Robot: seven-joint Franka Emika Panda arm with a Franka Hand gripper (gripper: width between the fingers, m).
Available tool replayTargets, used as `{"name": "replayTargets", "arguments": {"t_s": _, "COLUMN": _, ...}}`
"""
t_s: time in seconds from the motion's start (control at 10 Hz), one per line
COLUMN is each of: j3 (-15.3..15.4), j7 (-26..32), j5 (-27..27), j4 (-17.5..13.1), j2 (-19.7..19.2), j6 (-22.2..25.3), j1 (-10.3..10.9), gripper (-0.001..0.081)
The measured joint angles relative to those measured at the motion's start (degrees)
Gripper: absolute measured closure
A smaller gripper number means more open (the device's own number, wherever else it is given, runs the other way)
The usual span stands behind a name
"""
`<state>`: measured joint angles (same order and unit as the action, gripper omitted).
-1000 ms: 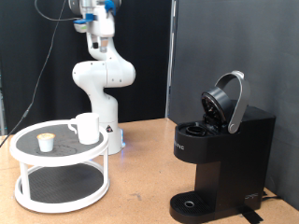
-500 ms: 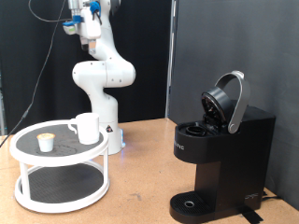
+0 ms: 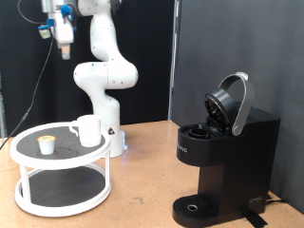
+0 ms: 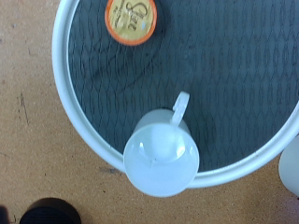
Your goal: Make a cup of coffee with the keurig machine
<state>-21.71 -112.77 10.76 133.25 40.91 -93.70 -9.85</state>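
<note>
The white cup (image 3: 88,130) stands on the top tier of a round white stand (image 3: 27,158) at the exterior view's left, with a small tan-topped pod (image 3: 46,144) beside it. The black keurig machine (image 3: 226,161) stands at the exterior view's right with its lid (image 3: 231,103) raised. My gripper (image 3: 64,49) hangs high above the stand, far from everything, with nothing seen in it. The wrist view looks straight down on the cup (image 4: 161,159), its handle pointing inward over the stand, and on the pod (image 4: 130,19). No fingers show there.
The stand has a lower tier (image 3: 62,190) and a white rim (image 4: 70,112) around a dark mesh top. The arm's white base (image 3: 112,133) stands right behind the stand. The table is brown wood. A black curtain hangs behind.
The arm has swung toward the exterior view's left, carrying the gripper from above the arm's base to above the stand. The cup, pod and machine have not moved.
</note>
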Motion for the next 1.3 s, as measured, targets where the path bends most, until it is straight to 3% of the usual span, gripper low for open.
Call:
{"name": "replayTargets", "arguments": {"t_s": 0.3, "j3": -0.71, "j7": 1.53, "j5": -0.69, "j4": -0.99, "j2": -1.28, "j6": 0.58, "j1": 0.1, "gripper": 0.0072}}
{"name": "replayTargets", "arguments": {"t_s": 0.6, "j3": -3.54, "j7": 5.12, "j5": -2.55, "j4": -0.58, "j2": -2.24, "j6": -0.11, "j1": 0.01, "gripper": 0.0072}}
{"name": "replayTargets", "arguments": {"t_s": 1.3, "j3": -4.79, "j7": 0.38, "j5": 2.94, "j4": 9.85, "j2": -11.83, "j6": -20.64, "j1": -1.86, "gripper": 0.0072}}
